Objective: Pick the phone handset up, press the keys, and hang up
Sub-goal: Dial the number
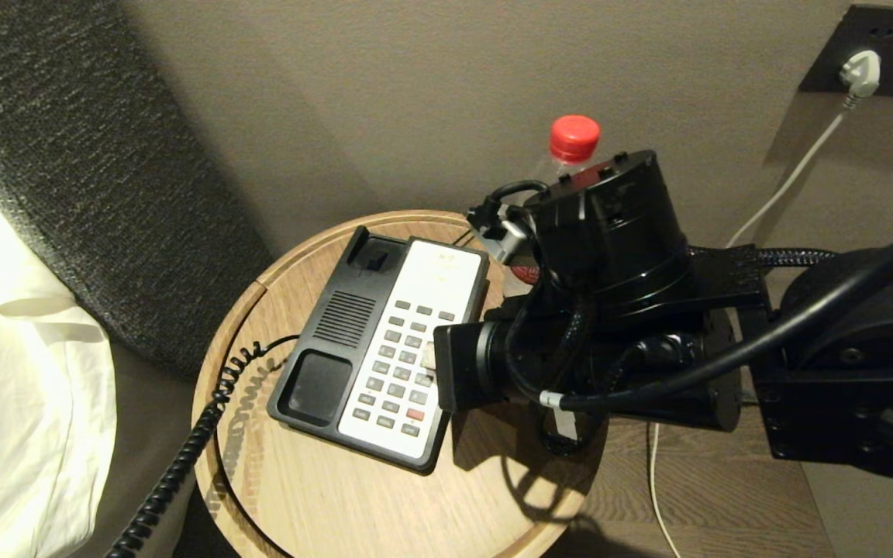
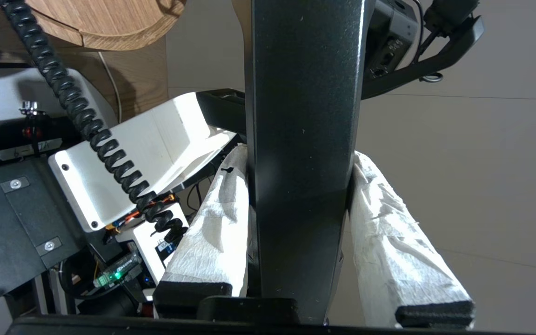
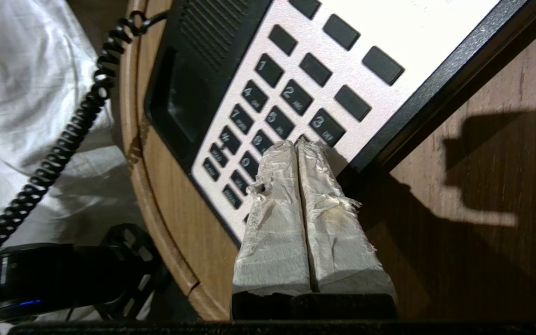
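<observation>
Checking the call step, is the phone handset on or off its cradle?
Off: the phone base shows an empty cradle, and the left gripper holds the phone handset between its jaws.

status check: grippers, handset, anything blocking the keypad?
Left gripper shut on phone handset, off the cradle. Right gripper shut, tips at the keypad on the phone base. Nothing blocking.

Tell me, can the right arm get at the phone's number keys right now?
Probably yes: the right gripper, fingers shut together, already sits over the keypad with nothing between, and the handset is held away in the left gripper.
</observation>
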You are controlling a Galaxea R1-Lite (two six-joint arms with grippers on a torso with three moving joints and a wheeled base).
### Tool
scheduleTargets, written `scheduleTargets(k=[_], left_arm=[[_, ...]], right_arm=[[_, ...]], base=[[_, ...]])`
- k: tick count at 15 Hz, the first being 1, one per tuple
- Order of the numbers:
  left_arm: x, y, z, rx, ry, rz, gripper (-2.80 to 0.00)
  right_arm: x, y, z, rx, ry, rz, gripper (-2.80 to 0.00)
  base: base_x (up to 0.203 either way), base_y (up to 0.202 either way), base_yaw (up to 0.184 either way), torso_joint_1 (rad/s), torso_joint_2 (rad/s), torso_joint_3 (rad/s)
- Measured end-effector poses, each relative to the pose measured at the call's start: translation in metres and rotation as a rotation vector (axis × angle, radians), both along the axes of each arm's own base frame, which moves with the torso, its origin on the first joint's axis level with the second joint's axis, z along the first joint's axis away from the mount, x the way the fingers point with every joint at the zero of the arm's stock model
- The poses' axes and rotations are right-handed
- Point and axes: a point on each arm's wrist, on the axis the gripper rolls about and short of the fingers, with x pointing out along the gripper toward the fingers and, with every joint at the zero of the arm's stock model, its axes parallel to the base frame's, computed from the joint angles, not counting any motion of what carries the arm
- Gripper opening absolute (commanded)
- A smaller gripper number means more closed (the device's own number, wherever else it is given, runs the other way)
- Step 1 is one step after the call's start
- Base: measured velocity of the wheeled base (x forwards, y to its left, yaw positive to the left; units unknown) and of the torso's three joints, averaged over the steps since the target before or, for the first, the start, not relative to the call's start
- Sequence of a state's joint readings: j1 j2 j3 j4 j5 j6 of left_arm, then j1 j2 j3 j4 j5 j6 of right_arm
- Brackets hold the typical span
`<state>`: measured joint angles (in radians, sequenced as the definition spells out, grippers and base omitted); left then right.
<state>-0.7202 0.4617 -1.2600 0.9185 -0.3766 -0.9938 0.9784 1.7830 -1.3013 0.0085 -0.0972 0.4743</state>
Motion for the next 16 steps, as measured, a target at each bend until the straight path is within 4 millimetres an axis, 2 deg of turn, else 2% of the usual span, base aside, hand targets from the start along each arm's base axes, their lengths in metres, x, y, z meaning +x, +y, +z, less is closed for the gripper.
scheduleTargets(k=[4,16], left_arm=[[0.0,0.0,0.0,-0.002,-0.003,0.002,-2.8],[-0.002,0.002,-0.001,-0.006,-0.012,0.0,-2.8]], right_arm=[[-0.003,-0.001,0.002,0.023,0.017,-0.003,-2.8],[0.007,0.005,-0.011,-0.04,-0.017,0.007,-2.8]], base=[[0.0,0.0,0.0,0.0,0.0,0.0],[0.0,0.0,0.0,0.0,0.0,0.0]])
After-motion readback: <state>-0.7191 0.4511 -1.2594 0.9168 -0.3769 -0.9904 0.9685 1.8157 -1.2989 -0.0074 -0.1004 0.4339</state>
